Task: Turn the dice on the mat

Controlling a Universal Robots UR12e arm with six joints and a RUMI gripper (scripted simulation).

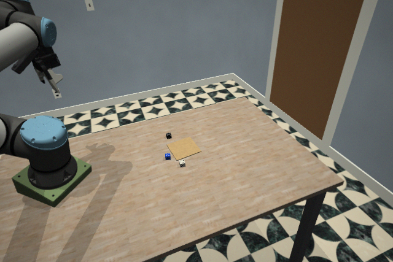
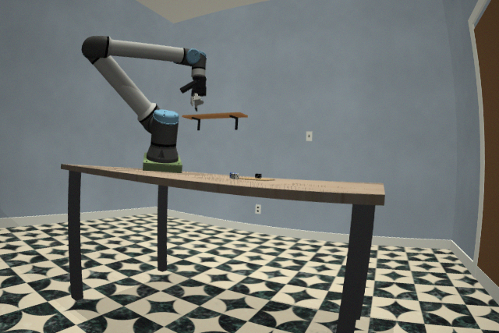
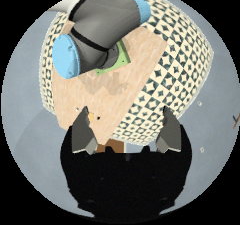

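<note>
The black die point(image 1: 168, 135) point(image 2: 258, 175) point(image 3: 98, 118) sits on the table just behind the tan mat point(image 1: 183, 148) point(image 2: 263, 178), off it. The blue die point(image 1: 167, 156) point(image 2: 231, 175) sits off the mat, on the side toward the robot base. The white die point(image 1: 182, 163) point(image 2: 236, 175) point(image 3: 77, 109) sits off the mat by its near corner in the top view. All three look flat; their top numbers are too small to read surely. My gripper point(image 1: 50, 86) point(image 2: 194, 107) point(image 3: 125, 106) is open and empty, high above the table and well away from the dice.
The green base plate point(image 1: 52, 197) point(image 2: 162, 166) point(image 3: 121, 61) carries the arm on the table point(image 1: 241, 170) point(image 2: 322, 190) point(image 3: 70, 92). A wooden shelf point(image 2: 215, 115) is on the wall behind. The table's far edge lies beyond the black die.
</note>
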